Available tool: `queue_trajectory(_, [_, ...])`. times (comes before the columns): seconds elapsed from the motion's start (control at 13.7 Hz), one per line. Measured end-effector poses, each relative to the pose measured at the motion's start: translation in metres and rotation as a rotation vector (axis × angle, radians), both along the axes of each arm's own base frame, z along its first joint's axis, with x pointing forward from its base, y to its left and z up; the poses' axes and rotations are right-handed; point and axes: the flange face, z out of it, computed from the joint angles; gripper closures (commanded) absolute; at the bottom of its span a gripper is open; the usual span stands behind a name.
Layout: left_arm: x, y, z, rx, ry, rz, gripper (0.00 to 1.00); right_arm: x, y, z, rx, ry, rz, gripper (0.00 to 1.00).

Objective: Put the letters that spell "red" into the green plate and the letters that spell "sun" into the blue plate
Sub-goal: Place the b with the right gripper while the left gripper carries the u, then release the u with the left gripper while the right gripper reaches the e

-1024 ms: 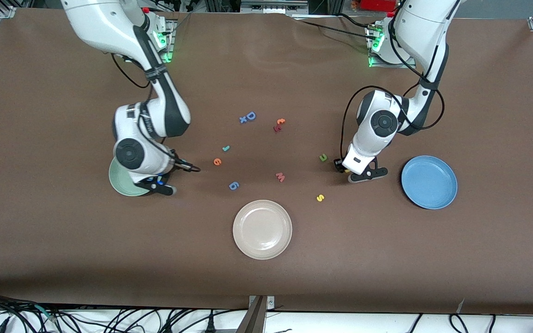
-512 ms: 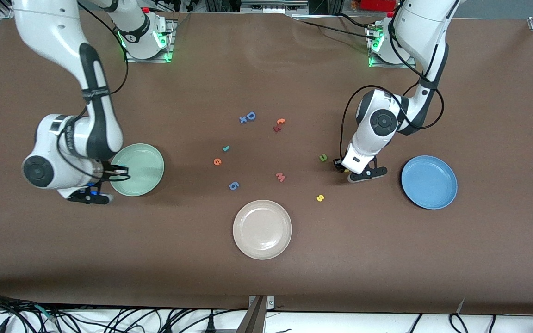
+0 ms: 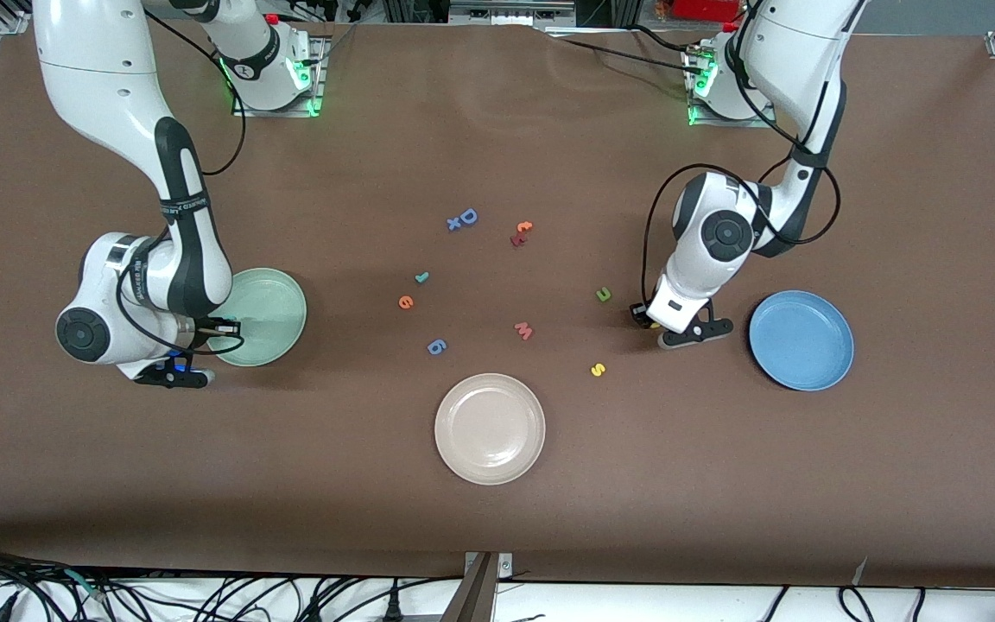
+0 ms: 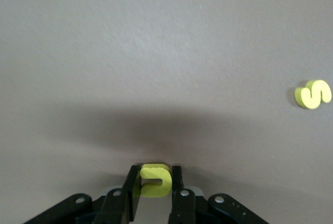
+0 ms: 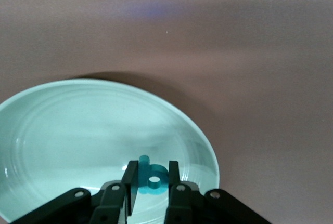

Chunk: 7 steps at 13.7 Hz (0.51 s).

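The teal "d" sits pinched in the right gripper over the green plate, at nine o'clock on the table, while the left gripper clamps the yellow "u" near the blue plate, at three o'clock.

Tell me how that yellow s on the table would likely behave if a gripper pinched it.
The yellow s looks like a chunky, flat-faced toy piece, so probably stiff and light. Lying flat, it shouldn't roll, though it may slide if nudged. Being tiny and curved, it could twist between the fingers.
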Motion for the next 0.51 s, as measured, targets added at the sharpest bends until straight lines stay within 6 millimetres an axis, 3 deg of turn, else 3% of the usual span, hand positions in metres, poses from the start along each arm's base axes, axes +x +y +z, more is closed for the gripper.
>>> queue_trajectory(0.15, [0.02, 0.021, 0.015, 0.019, 0.014, -0.05, 0.94, 0.0, -0.001, 0.0, 0.0, 0.0, -0.001, 0.22])
queue_trajectory(0.22, [0.029, 0.033, 0.023, 0.026, 0.02, -0.075, 0.94, 0.0, -0.001, 0.0, 0.0, 0.0, -0.001, 0.13])
queue_trajectory(0.29, [0.038, 0.048, 0.03, 0.028, 0.026, -0.1, 0.94, 0.0, -0.001, 0.0, 0.0, 0.0, -0.001, 0.07])
queue_trajectory(0.51, [0.05, 0.083, 0.036, 0.027, 0.036, -0.166, 0.94, 0.005, 0.01, 0.015, 0.01, -0.019, -0.003, 0.08])
